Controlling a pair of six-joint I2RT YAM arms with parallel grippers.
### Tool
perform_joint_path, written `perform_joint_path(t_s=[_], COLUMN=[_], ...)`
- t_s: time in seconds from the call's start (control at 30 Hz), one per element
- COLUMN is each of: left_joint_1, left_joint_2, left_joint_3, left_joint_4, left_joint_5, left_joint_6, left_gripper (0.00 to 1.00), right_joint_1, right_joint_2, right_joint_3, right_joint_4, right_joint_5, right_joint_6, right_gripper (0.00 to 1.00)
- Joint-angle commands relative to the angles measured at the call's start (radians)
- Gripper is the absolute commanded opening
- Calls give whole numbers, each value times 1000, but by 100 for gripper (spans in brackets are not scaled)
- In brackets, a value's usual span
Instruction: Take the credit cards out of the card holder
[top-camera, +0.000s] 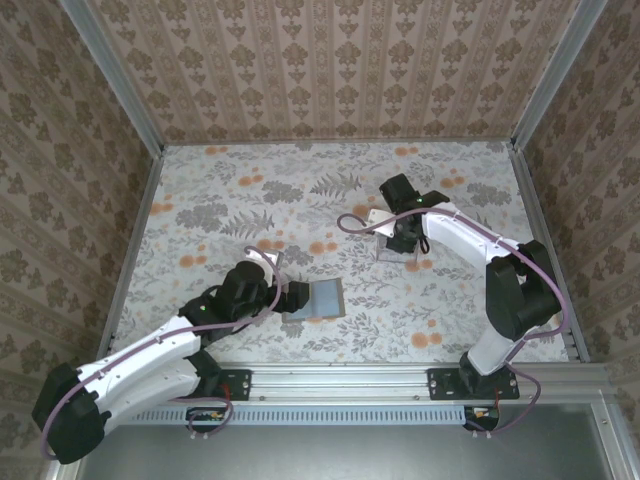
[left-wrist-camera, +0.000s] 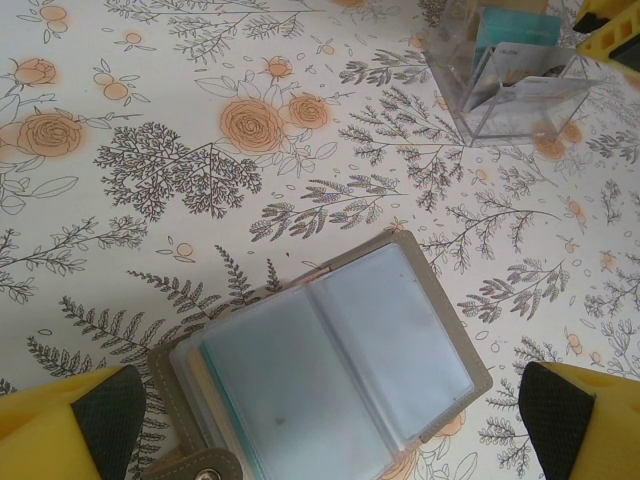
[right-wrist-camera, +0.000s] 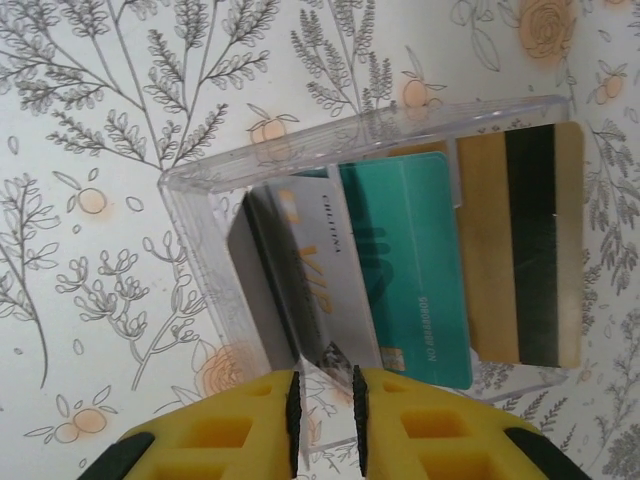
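Observation:
The card holder (left-wrist-camera: 340, 360) lies open on the flowered table, taupe outside with bluish clear sleeves; thin yellowish and teal edges show at its left side. My left gripper (left-wrist-camera: 330, 440) hangs wide open just above it, one finger on each side, and stands at its left edge (top-camera: 300, 300) in the top view. Over a clear plastic box (right-wrist-camera: 200, 260), my right gripper (right-wrist-camera: 325, 410) has its jaws a narrow gap apart. A silver card (right-wrist-camera: 320, 270) leans in the box just beyond the pads, untouched. Beside it lie a teal card (right-wrist-camera: 410, 270) and a gold credit card (right-wrist-camera: 520, 240) with a black stripe.
The clear box (top-camera: 395, 250) stands right of centre, a forearm's length from the card holder (top-camera: 318, 298). Wallpapered walls with metal posts close in the table on three sides. A metal rail runs along the near edge.

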Motion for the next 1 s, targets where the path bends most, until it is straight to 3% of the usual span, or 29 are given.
perform_joint_path(t_s=[0.0,0.23,0.37,0.47,0.97], left_joint_1=[5,6,6,6,8], left_joint_2=[6,17,21,23,23], left_joint_3=[-1,1,2,2,2], left_joint_4=[2,4,5,5,5], left_joint_5=[9,10,14,16,19], left_joint_6=[4,5,5,5,3], left_gripper=[100,100,100,100,100], right_joint_1=[-8,-8,-4,-4,-3], right_joint_2=[-2,-53,-89,-93,10], right_joint_3=[-4,-15,-106,-125,-83], right_joint_4=[25,36,64,58,102], right_joint_5=[28,-22,-41,-67,37], right_joint_6=[2,39,-6,-6,19], right_gripper=[26,27,37,36,38])
